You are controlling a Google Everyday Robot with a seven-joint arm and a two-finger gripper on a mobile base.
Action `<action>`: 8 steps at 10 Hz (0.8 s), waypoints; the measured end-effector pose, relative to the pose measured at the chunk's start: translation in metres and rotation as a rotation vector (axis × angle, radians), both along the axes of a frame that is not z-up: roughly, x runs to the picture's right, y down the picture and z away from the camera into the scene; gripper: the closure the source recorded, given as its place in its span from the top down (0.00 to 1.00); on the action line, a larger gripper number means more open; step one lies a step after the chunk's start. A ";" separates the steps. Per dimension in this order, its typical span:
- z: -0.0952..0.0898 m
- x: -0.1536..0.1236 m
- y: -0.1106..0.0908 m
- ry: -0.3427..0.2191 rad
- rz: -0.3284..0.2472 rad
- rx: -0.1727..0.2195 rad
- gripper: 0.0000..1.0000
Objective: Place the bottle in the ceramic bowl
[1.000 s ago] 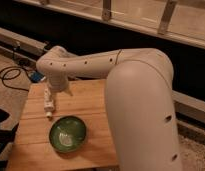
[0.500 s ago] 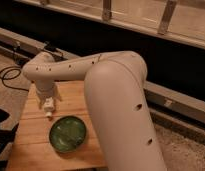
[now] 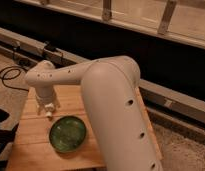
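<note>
gripper (image 3: pixel 46 107): over wooden table (image 3: pixel 31 145), left side; pointing down; open above bottle (image 3: pixel 48 114)
bottle: white; end pokes below gripper; just beside bowl's far-left rim
ceramic bowl (image 3: pixel 67 134): green; on table, toward front edge

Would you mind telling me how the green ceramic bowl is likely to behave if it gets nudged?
The ceramic bowl looks glossy, so it may slide on the wooden table rather than tip; it sits low and wide. Being ceramic, it is probably heavy for its size and could chip if knocked. The gripper hangs close beside its rim.
</note>
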State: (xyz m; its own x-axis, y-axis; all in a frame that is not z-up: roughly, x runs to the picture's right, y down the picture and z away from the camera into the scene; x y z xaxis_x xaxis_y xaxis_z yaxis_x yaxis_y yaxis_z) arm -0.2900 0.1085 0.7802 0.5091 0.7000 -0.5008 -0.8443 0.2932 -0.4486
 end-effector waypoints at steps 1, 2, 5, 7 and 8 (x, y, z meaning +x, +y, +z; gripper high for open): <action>0.000 0.000 0.000 0.000 0.000 0.000 0.65; 0.000 -0.001 0.001 0.000 -0.001 -0.001 0.65; 0.007 0.000 0.005 -0.013 0.007 -0.008 0.65; 0.013 -0.001 0.016 -0.043 0.018 -0.001 0.65; 0.015 -0.001 0.021 -0.053 0.035 0.002 0.65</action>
State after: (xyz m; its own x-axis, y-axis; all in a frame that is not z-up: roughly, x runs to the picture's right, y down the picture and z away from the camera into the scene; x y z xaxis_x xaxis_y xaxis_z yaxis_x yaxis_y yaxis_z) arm -0.2914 0.1290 0.7954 0.5105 0.7187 -0.4720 -0.8288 0.2652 -0.4927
